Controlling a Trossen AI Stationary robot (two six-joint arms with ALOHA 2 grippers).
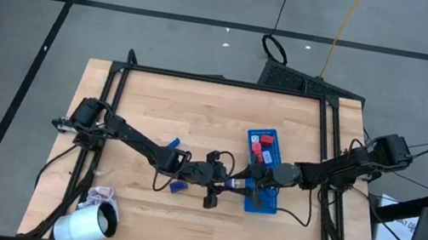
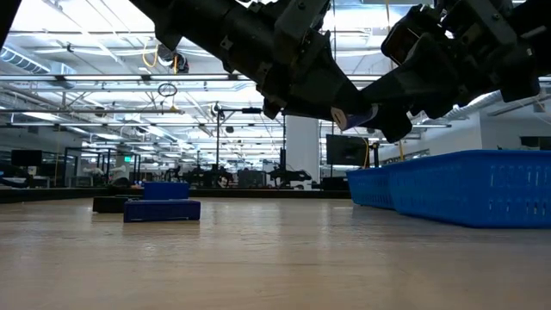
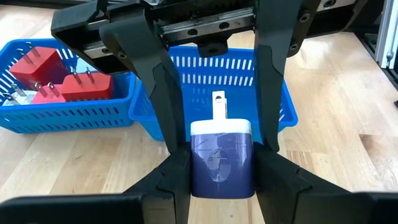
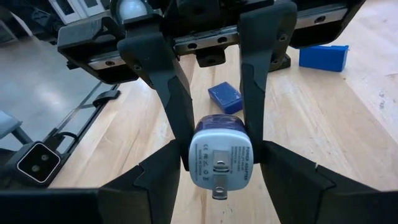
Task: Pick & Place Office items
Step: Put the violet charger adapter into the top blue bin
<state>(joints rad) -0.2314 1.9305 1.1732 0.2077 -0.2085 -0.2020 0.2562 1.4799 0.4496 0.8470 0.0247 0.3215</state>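
One office item, a dark blue plug block [image 3: 222, 165] with a white pronged end [image 4: 221, 155], hangs in mid-air above the table's middle [image 2: 353, 116]. My left gripper [image 3: 222, 155] is shut on it. My right gripper [image 4: 221, 163] faces it from the other side, open, with its fingers close beside the white end. Red blocks [image 3: 59, 84] lie in the blue tray [image 1: 263, 199]. Two blue blocks [image 1: 173, 142] [image 1: 177, 187] rest flat on the wood. My left gripper pinches the block's two dark blue sides [image 3: 198, 174] between its two fingers. The fingers come from the table's left, slanting a little downward, and lie along the block. The block is lifted clear of the table, with its white pronged end pointing toward the right gripper.
The long blue tray [image 3: 273, 99] stands just beyond the held block, right of centre. A big white roll [image 1: 85, 227] lies at the near left corner. A black block [image 2: 110, 204] sits beside a blue block [image 2: 162, 209]. Bare wood spreads along the far and near edges.
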